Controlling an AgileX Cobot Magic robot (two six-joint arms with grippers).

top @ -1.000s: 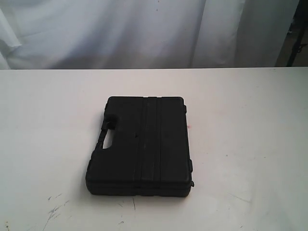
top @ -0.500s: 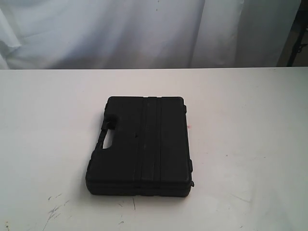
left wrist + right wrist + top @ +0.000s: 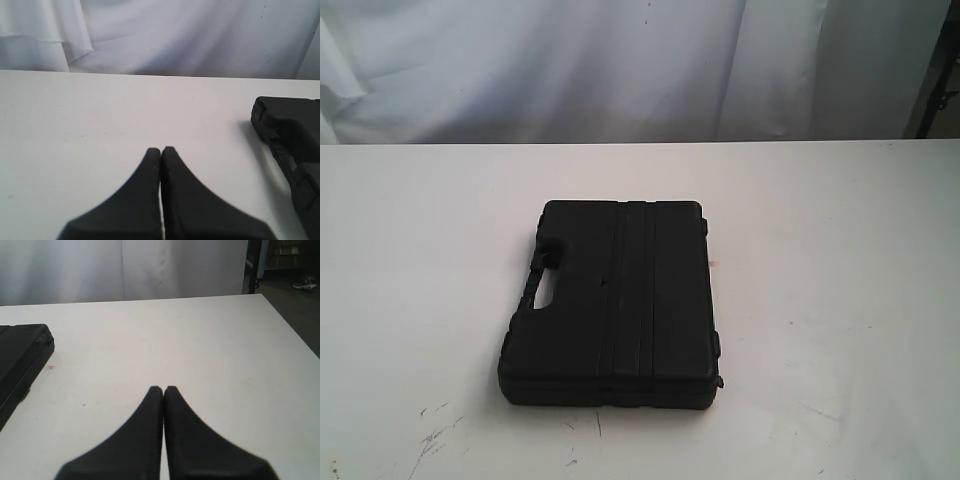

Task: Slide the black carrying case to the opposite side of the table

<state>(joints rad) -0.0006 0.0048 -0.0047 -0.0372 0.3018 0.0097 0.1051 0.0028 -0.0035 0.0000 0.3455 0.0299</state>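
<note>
Black carrying case [image 3: 615,305]: flat, rectangular, moulded plastic; you see it closed mid-table, handle toward the left edge.
Table [image 3: 840,220]: large white flat tabletop, dark scuffs [image 3: 435,435] by its front edge.
Left gripper [image 3: 161,150]: fingers pressed together, empty, apart from the case.
Right gripper [image 3: 163,389]: likewise closed, empty.
</note>
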